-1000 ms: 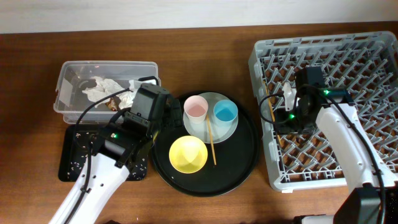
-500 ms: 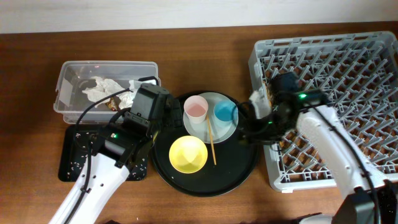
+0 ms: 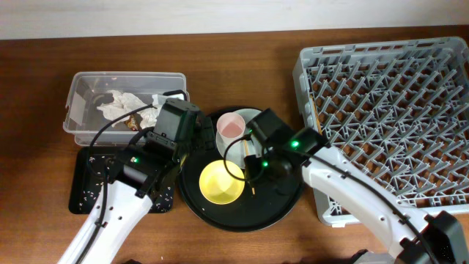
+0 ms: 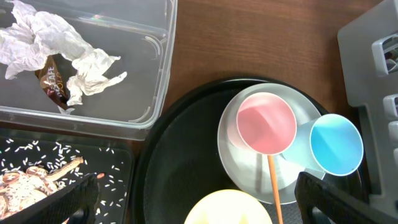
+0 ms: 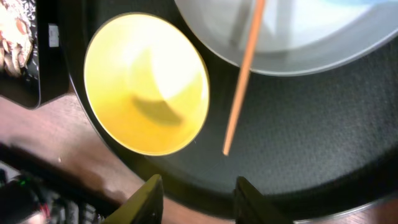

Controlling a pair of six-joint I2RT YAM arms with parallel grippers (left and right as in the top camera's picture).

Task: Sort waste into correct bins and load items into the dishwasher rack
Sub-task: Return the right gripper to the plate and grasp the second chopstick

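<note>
My right gripper point(image 5: 199, 202) is open and empty, low over the round black tray point(image 3: 282, 209), beside the yellow bowl point(image 3: 221, 182) point(image 5: 146, 84). A wooden chopstick point(image 5: 244, 68) lies from the pale plate point(image 5: 298, 37) onto the tray. My right arm hides the blue cup from overhead; it shows in the left wrist view point(image 4: 336, 143) next to the pink cup point(image 3: 232, 126) point(image 4: 266, 122). My left gripper point(image 4: 199, 196) is open and empty above the tray's left side. Tissues point(image 3: 121, 103) lie in the clear box point(image 3: 80, 84). Food scraps point(image 4: 25, 180) lie in the shallow black tray point(image 3: 84, 187).
The grey dishwasher rack point(image 3: 388, 117) fills the right side; a thin wooden stick seems to lie along its left edge point(image 3: 314, 114). A brown wrapper point(image 4: 53, 81) lies among the tissues. Bare wooden table point(image 3: 234, 59) runs behind the trays.
My right arm has swung left from the rack to above the round black tray, now covering the blue cup from overhead. The left arm has not moved.
</note>
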